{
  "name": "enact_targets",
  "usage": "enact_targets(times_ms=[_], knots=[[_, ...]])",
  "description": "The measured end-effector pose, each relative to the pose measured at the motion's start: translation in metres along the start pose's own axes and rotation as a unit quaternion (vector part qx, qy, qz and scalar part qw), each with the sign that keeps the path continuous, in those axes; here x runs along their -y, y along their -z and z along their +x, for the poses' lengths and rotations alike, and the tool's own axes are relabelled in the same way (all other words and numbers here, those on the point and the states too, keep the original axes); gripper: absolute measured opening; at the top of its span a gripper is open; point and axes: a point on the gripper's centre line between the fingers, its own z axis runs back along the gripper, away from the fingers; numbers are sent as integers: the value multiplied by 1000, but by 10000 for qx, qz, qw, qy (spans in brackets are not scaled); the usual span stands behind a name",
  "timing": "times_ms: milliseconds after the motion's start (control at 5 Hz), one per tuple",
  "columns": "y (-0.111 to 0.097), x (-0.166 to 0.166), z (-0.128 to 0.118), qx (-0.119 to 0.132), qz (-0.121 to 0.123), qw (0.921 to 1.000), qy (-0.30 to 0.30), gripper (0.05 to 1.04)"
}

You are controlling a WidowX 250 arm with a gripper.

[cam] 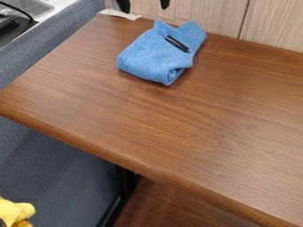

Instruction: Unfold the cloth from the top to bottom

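The unfolding looks to be at its opening step: the soft blue cloth point(151, 55) lies bunched and folded in the upper middle of the frame, on the brown wood-grain table point(195, 119), with no layer spread out toward the bottom. A short black strip point(176, 43) sits slantwise on its upper right part (a tag, perhaps, though it is hard to be sure).

The next move probably calls for the black two-finger claw point(144, 4) to come down on the cloth's top end, pinch the uppermost layer alone and draw it toward the bottom of the frame. Too deep a pinch could catch several layers and drag the whole bundle along instead of opening it.

The claw hangs at the top edge, left of centre, its two tips spread well apart with nothing between them. In the picture the cloth lies below it and slightly to the right, near but apart from both tips.
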Motion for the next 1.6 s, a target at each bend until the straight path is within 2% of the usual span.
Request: enact_targets(times_ms=[200, 400, 600, 1200, 1400, 1600], knots=[[15, -2, -4, -215, 85, 9997, -22, 999], [27, 4, -11, -487, 313, 9983, 70, 999], [36, 9, -11, -703, 360, 9968, -132, 999], [65, 47, 1, -402, 641, 9943, -751, 999], [76, 59, 8, -245, 589, 9940, -889, 999], [90, 65, 13, -234, 515, 9932, -1020, 999]])
